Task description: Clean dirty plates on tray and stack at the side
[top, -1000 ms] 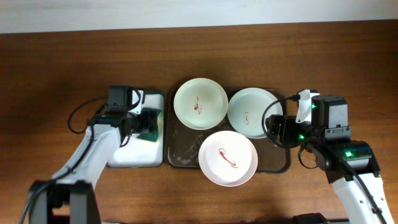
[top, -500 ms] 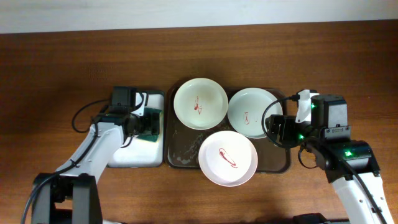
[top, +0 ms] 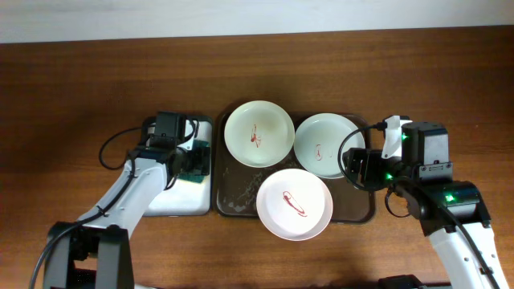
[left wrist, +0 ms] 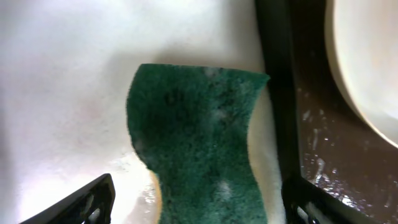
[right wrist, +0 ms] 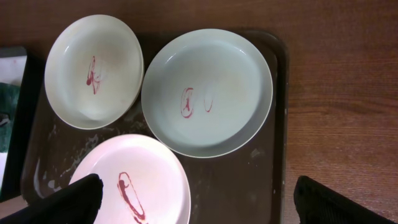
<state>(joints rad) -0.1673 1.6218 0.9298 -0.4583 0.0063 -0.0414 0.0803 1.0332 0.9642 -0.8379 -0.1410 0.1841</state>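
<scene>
- The wooden table [top: 80, 80] runs under both of our grippers and carries everything else.
- The dark tray [top: 233, 197], wet and streaked with suds, lies below and ahead of our right gripper [right wrist: 199, 208]. It is just beyond one finger of our left gripper [left wrist: 199, 210].
- The white tray [left wrist: 62, 74] sits directly beneath the left gripper, just beside the dark tray.
- The mint plate [right wrist: 208, 93] rests on the dark tray straight ahead of the right gripper, with red squiggles at its centre.
- The cream-white plate [right wrist: 93, 68], also stained red, lies on the dark tray ahead of the right gripper, toward the left gripper's side.
- The white plate [right wrist: 134, 180] is farther from the right gripper than the mint plate. From overhead its near edge reaches past the tray rim.
- The green sponge [left wrist: 199, 143] lies flat on the white tray between the left gripper's fingers, and we see no contact.
- The left gripper's jaws are spread to either side of the sponge.
- The right gripper's jaws are spread wide and hold nothing.
</scene>
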